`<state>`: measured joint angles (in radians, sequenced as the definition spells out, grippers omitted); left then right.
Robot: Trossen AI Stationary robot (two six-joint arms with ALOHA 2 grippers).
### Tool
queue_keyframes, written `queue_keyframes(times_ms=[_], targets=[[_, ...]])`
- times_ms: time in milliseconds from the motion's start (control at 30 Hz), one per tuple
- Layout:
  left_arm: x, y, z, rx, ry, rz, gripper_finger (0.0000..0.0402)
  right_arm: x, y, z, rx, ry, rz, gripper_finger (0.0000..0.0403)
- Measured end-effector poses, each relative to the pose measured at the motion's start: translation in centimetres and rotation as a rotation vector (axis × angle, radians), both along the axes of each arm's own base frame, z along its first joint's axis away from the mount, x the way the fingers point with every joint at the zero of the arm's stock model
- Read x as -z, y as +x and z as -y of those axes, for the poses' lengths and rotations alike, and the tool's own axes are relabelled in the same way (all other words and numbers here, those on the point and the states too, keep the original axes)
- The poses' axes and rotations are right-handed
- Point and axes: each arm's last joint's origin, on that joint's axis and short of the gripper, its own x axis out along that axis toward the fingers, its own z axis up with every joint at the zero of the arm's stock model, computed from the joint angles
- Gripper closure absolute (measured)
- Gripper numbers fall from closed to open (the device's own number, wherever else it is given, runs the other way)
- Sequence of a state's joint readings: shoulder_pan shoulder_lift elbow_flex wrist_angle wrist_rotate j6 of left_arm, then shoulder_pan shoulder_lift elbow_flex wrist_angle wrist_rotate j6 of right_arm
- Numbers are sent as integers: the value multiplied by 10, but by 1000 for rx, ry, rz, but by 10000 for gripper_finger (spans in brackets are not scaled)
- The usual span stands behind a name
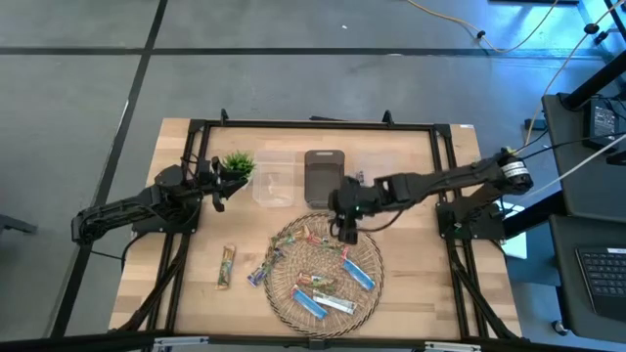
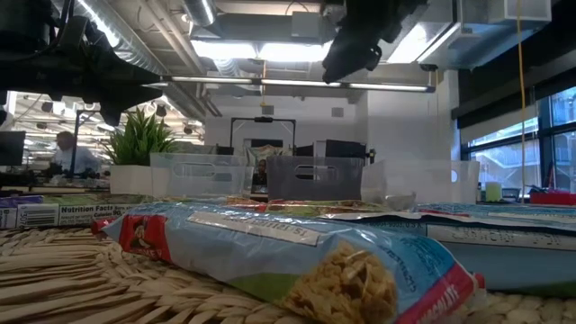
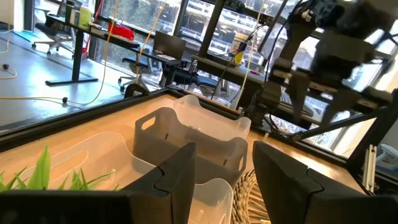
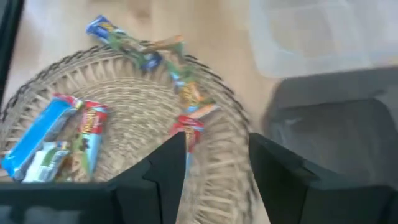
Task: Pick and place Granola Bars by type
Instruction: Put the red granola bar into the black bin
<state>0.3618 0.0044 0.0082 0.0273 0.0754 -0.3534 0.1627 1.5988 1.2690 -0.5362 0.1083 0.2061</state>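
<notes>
Wicker tray (image 1: 293, 305) holds most Granola Bars (image 1: 337, 284); two lie off its rim. Right gripper (image 1: 347, 233), jaws spread, hovers over far edge; left gripper (image 1: 217, 191) spread beside plant (image 1: 238, 163).

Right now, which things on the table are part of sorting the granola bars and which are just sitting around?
Part of the job:
- granola bars on the wicker tray
- stray bars on the table
- clear bin and grey bin
- right gripper, open above the tray

Just there:
- potted plant
- left gripper, open, waiting beside the plant
</notes>
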Motion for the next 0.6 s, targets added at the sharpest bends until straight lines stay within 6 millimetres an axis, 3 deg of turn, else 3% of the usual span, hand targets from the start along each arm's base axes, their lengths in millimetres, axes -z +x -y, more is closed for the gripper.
queue_keyframes(times_ms=[267, 433, 600], targets=[[0, 0, 0, 0, 0, 0, 249, 34, 19, -27, -39, 16, -30, 225], [0, 0, 0, 0, 0, 0, 252, 49, 26, -30, -6, 35, -61, 218], [0, 0, 0, 0, 0, 0, 249, 68, 31, -31, 37, 53, -119, 181]])
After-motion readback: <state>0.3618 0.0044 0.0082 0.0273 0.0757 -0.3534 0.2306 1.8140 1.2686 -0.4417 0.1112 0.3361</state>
